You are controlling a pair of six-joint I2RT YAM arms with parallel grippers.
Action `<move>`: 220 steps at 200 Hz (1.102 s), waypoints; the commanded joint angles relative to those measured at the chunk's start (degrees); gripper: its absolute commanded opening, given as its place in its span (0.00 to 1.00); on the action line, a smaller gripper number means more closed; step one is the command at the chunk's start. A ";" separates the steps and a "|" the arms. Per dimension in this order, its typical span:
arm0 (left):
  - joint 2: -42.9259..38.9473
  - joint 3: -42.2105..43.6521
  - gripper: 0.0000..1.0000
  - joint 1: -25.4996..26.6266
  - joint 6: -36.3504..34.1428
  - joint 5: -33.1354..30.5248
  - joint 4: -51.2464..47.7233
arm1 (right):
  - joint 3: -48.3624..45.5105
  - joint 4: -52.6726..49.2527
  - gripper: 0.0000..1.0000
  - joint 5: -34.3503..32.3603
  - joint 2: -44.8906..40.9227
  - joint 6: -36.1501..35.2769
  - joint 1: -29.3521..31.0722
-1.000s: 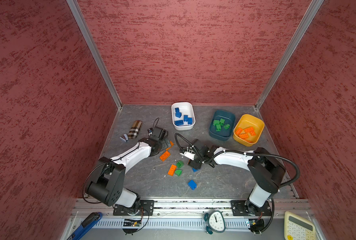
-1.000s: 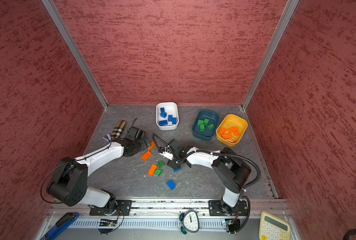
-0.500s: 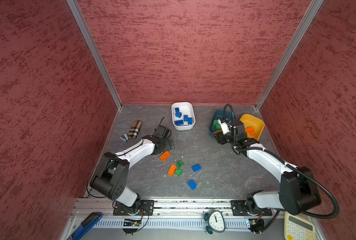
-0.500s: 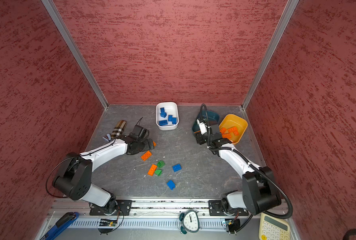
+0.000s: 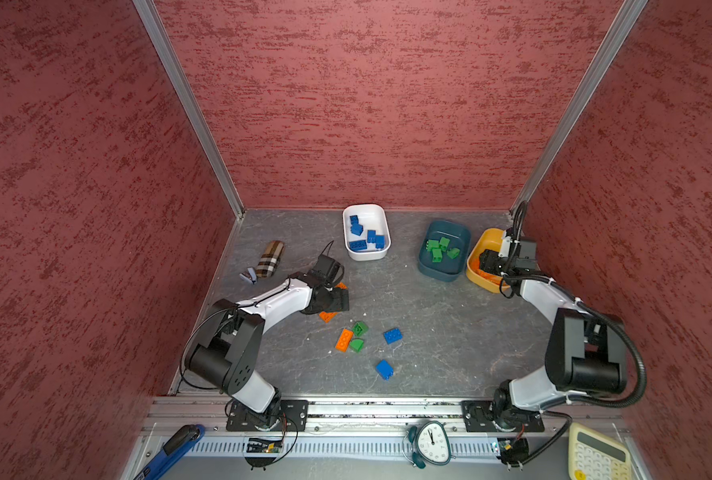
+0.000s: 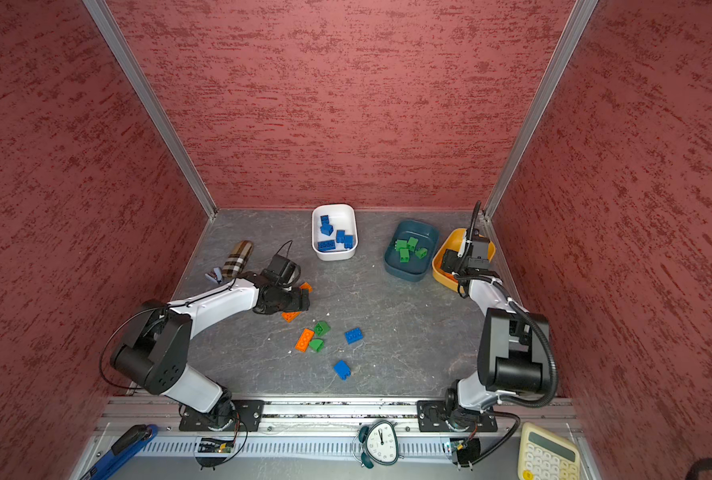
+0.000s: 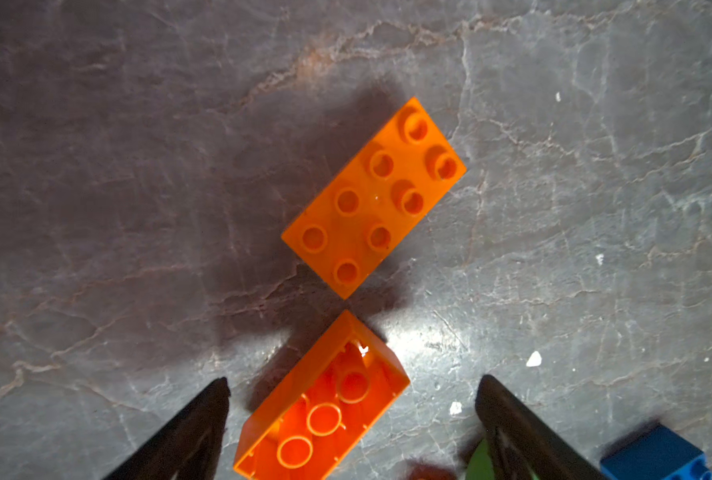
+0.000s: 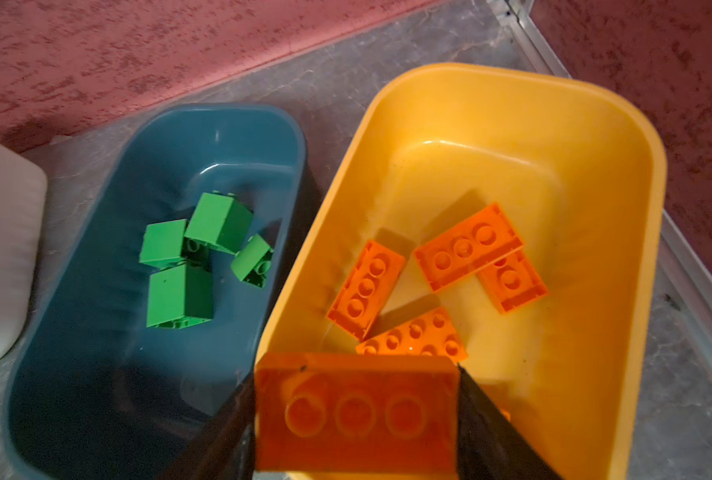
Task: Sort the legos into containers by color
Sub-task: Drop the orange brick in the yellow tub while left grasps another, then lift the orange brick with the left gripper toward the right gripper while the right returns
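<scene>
The right gripper (image 8: 354,376) was closed on the held brick (image 8: 356,415), an orange piece clamped by its two short ends, so that its long axis ran straight from one finger to the other. A row of round tubes showed on the face turned toward the wrist camera. The gripper hung above the near rim of the yellow bowl (image 8: 620,232), which already contained five orange bricks. This placement fits a release into the matching colour. The teal bowl (image 8: 96,257) just beside it contained four green bricks, and the white bowl (image 5: 381,216) contained the blue ones.

The left gripper (image 7: 353,380) stood wide open and held nothing. Its fingers straddled the inverted brick (image 7: 321,411), with a clear gap on each side. This orange piece lay on the counter (image 7: 138,166) hollow side up, its long axis diagonal to the line between the fingers — a closure here would probably meet corners rather than flat sides. The studs-up brick (image 7: 373,199), also orange, lay just beyond it on a near-parallel diagonal.

Further out on the counter, five bricks remained unsorted in both top views — one orange (image 5: 343,340), two green (image 5: 359,328) and two blue (image 5: 392,335).
</scene>
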State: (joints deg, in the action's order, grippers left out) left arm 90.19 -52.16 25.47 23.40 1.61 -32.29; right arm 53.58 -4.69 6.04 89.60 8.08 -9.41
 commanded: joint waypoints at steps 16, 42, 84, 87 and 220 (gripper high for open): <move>0.18 0.98 0.86 1.12 -1.57 1.23 -2.20 | 4.31 -2.41 0.81 -2.21 0.92 1.33 -0.08; 0.44 1.27 0.74 2.61 -1.65 -0.23 -3.62 | 2.69 -0.42 0.98 -0.70 -1.59 1.33 -0.08; 2.66 0.36 0.62 4.34 -1.94 -2.78 -5.01 | 0.82 1.48 0.99 -3.28 -5.80 4.46 -0.09; 2.89 0.29 0.62 4.52 -1.99 -3.06 -4.98 | 0.70 1.52 0.99 -3.73 -5.99 5.00 -0.13; 2.77 -0.99 0.21 9.01 -3.43 -6.38 -2.47 | -10.36 19.77 0.99 13.68 -15.35 10.06 -0.09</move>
State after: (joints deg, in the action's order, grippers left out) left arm 95.24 -53.58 34.04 21.71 -6.35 -37.32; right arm 46.87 5.69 8.95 75.94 16.27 -9.43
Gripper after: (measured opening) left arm 0.346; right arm 0.988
